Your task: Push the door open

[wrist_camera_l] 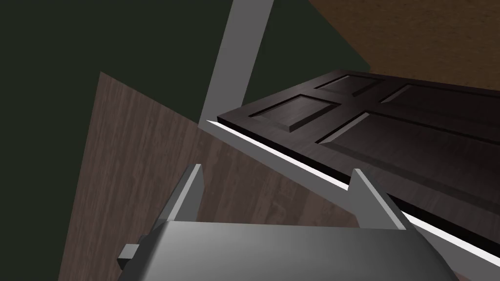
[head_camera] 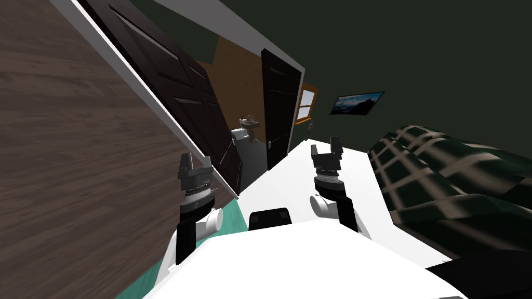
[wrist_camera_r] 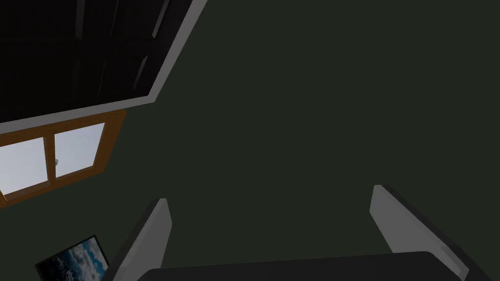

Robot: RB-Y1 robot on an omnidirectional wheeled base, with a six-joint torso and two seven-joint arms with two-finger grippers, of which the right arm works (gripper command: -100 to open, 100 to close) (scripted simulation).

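Nearest the robot, left hand (head_camera: 196, 163) is raised, its two thin fingers spread and holding nothing. It is close to where the brown wood-grain wall (head_camera: 62, 155) meets the grey door frame (wrist_camera_l: 234, 63). Right hand (head_camera: 326, 147) is up at the same height, fingers also spread and empty, with the green plaid bed (head_camera: 447, 176) off to its right.

Just past the left fingers stands the dark brown panelled door (wrist_camera_l: 390, 131), the task's thing. Its leaf looks swung partway off the frame. No contact is visible between hand and door, so the push is judged not yet begun.

Farther on, a gap shows a small white sink (head_camera: 250, 123) in the next room. A second dark door (head_camera: 280, 114) stands beside that gap.

Risks:
- From the wrist view the left hand lines up with the wall and frame edge more than with the door face, so a straight advance could strike the trim.
- A spread finger could slip between frame and leaf and jam.
- The blade-like fingertips could skid across a raised panel edge and lose the push.
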